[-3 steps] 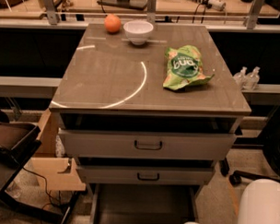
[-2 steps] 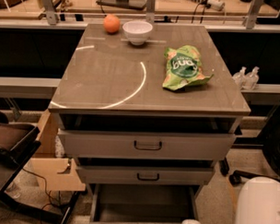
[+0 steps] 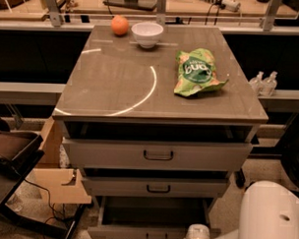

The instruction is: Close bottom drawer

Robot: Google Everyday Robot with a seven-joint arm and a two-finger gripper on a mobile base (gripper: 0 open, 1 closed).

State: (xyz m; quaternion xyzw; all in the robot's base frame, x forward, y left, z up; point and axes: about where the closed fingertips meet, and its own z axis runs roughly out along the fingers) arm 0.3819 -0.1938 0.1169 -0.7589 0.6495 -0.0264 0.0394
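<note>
The bottom drawer (image 3: 153, 214) is the lowest of three grey-beige drawers and stands pulled out, showing its dark flat floor. Its shallow front (image 3: 135, 234) with a small dark loop handle (image 3: 156, 236) lies at the picture's lower edge. My gripper (image 3: 198, 236) shows only as a white rounded end at the bottom edge, right beside the right end of the drawer front. The middle drawer (image 3: 157, 187) and the tall top drawer (image 3: 158, 154) are each open a little.
On the cabinet top (image 3: 116, 86) lie a green chip bag (image 3: 196, 72), a white bowl (image 3: 147, 33) and an orange (image 3: 120, 25). My white robot body (image 3: 271, 217) fills the lower right. A cardboard box (image 3: 59, 180) and a dark chair (image 3: 13, 151) stand at left.
The bottom drawer's front has come into view at the lower edge, so the drawer has slid inward a little. The gripper has moved inward with it.
</note>
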